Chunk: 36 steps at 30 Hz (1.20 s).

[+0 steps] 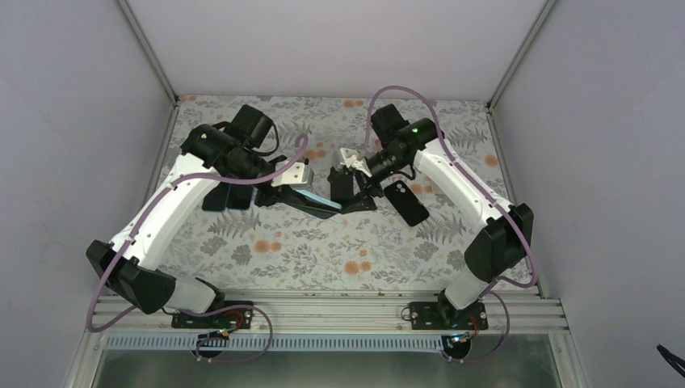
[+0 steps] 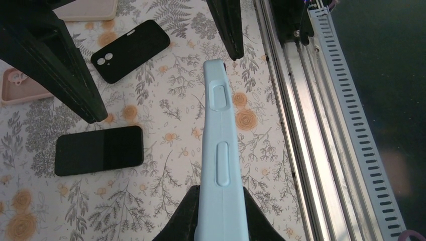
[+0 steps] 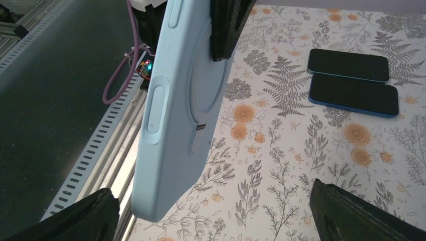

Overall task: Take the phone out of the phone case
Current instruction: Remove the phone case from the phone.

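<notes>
White left arm and right arm are showing black joints and trailing purple cables; right end effector is looking black.

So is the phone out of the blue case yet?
Not yet, it seems. Done: the left fingers are shut on one end of the blue case, holding it. In hand: the right fingers stand open around its other end, not gripping. Left to do: pulling the phone out. These views don't clearly show it inside.
</notes>
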Tool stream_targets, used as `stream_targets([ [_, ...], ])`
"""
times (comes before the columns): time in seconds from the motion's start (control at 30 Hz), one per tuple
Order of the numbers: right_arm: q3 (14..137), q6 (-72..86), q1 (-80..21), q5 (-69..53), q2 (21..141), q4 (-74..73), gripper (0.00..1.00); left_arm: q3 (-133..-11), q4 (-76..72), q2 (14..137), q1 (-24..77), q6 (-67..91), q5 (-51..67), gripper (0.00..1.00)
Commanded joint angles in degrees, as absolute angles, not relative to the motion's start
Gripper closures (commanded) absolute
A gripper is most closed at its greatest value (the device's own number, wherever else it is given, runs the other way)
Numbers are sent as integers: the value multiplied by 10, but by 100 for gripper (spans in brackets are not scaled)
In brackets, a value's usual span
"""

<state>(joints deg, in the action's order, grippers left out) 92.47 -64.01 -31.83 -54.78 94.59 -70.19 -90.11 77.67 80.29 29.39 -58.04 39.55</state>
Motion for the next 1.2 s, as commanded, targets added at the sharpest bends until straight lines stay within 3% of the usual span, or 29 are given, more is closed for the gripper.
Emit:
stream_targets([
  [0.0, 924, -616, -320, -552, 948, -672, 3, -922, 766, 794, 294, -583, 427, 98],
  [0.37, 947, -603, -306, -536, 991, -657, 4, -921, 771, 788, 294, -587, 428, 98],
  [0.73, 1005, -659, -289, -549, 1028, -735, 4, -913, 771, 784, 294, -589, 416, 98],
  [1.17, 980, -666, -289, -551, 1010, -737, 5, -913, 763, 792, 294, -589, 414, 98],
])
